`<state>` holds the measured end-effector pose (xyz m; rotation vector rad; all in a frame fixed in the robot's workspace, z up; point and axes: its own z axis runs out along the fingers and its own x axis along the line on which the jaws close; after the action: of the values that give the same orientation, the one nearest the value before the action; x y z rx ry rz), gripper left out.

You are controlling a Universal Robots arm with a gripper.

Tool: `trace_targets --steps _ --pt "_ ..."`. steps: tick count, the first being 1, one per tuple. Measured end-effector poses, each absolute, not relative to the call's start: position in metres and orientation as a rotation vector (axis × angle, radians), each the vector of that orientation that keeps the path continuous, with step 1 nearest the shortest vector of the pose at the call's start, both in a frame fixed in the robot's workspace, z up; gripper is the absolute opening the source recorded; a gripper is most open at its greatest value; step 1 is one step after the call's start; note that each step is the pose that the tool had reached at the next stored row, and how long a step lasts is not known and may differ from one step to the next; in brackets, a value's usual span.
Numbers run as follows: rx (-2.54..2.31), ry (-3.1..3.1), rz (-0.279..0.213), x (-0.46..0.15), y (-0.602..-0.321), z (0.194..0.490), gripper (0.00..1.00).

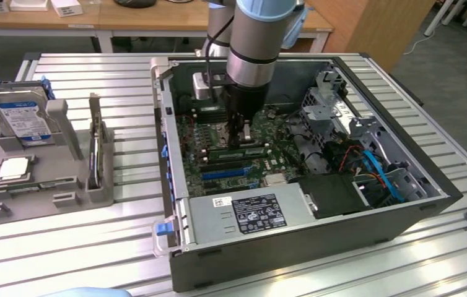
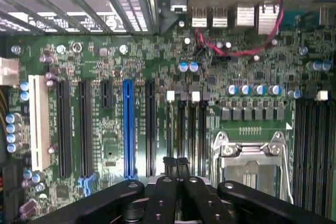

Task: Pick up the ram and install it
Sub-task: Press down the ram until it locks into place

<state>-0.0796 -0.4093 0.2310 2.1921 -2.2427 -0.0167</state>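
Observation:
My gripper [image 1: 240,137] reaches down inside the open computer case [image 1: 186,204], just above the motherboard [image 1: 217,167]. In the wrist view its black fingertips [image 2: 169,162] are pressed together, so the gripper [image 2: 176,162] is shut, and I see nothing between them. They hang over the row of long memory slots [image 2: 181,129] next to the CPU socket [image 2: 252,156]. A narrow green ram stick [image 1: 248,151] lies in a slot right under the fingers in the exterior view. I cannot tell whether the fingertips touch it.
A grey holder [image 1: 68,198] on the slatted table at the exterior view's left carries a hard drive [image 1: 23,117], a square CPU chip [image 1: 15,168] and a thin board on edge [image 1: 95,148]. Inside the case are a power supply [image 1: 250,213], drive cages [image 1: 332,105] and blue cables [image 1: 382,173].

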Motion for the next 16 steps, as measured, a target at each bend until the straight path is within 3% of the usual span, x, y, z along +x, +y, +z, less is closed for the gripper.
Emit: trace_targets --steps 16 --pt "2.196 -2.247 -0.008 -0.0817 -0.4094 0.2291 0.10"
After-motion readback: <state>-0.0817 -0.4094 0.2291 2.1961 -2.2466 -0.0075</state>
